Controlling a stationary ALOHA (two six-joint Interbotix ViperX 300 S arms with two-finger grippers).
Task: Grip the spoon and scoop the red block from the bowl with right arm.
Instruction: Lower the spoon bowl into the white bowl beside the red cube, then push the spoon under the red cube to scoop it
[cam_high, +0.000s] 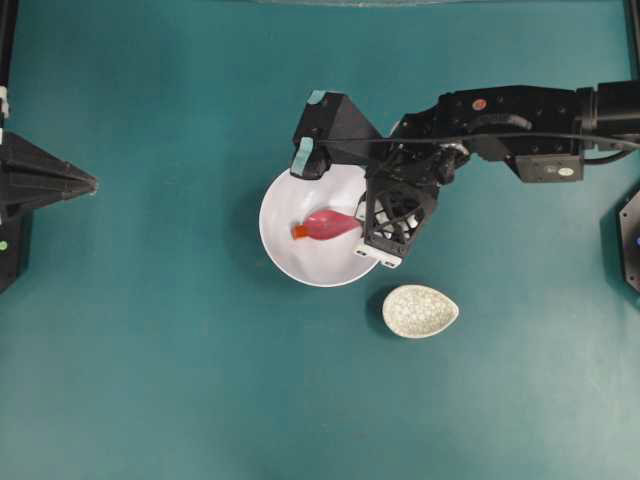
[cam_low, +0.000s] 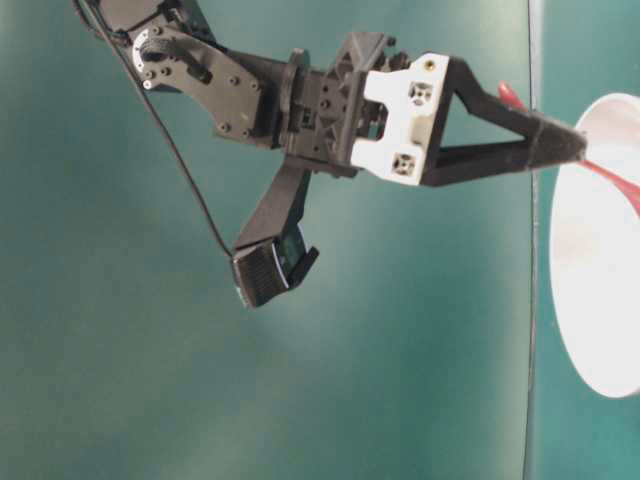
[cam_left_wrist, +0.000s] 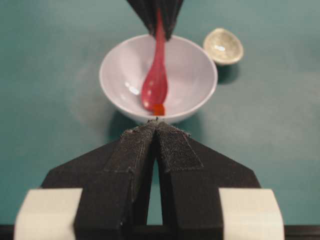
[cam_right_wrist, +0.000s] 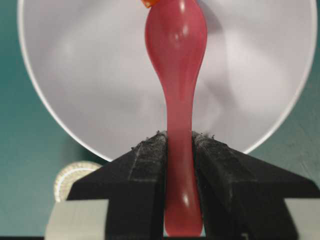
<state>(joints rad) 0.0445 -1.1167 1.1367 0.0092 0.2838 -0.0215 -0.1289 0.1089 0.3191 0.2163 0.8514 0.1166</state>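
Teal table (cam_high: 150, 380), white bowl (cam_high: 285, 255) under the right arm (cam_high: 500, 115).
Right jaws clamp the spoon (cam_right_wrist: 176, 100) handle; its scoop tip touches the red block (cam_high: 299, 232) inside the bowl. Left jaws are closed, well apart.

R arm (cam_high: 500, 125) extended, jaws clamped; L parked.

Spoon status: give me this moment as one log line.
right hand shut on spoon | scoop in bowl, tip at red block | left hand shut, idle

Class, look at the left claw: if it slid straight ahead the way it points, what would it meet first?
Probably the white bowl, its near wall facing the shut left claw; how far apart they are is unclear.
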